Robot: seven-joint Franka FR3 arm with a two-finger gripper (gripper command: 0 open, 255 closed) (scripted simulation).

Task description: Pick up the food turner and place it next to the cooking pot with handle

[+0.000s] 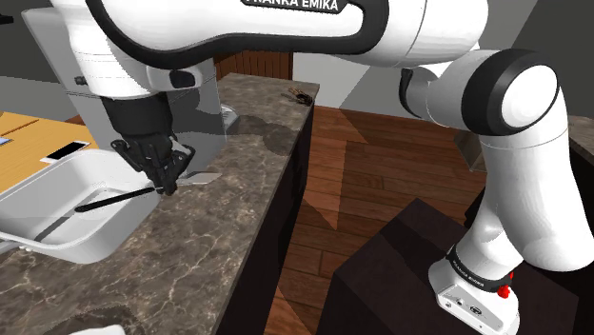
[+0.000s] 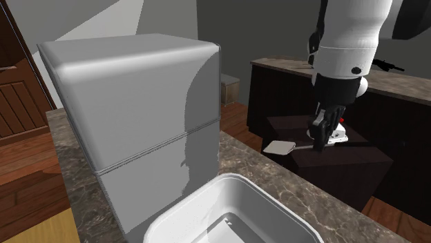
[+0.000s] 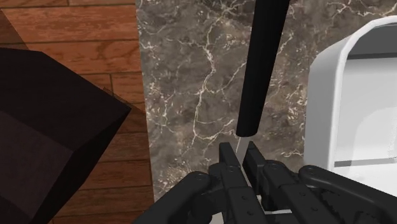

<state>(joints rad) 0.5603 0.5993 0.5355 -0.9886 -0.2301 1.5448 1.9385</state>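
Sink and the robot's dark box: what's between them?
In the wrist view, marble counter, with the food turner showing in front of it, lies beside the white sink; then wooden floor runs to the dark stand.

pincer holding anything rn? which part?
Yes. The pincer is shut on the food turner, clasping the thin neck between its black handle and its flat blade.

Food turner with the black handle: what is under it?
The dark veined marble counter lies under the flat pale blade and shaft of the food turner; the handle's end reaches over the counter beside the white basin. The black hand covers the spot beneath its grip.
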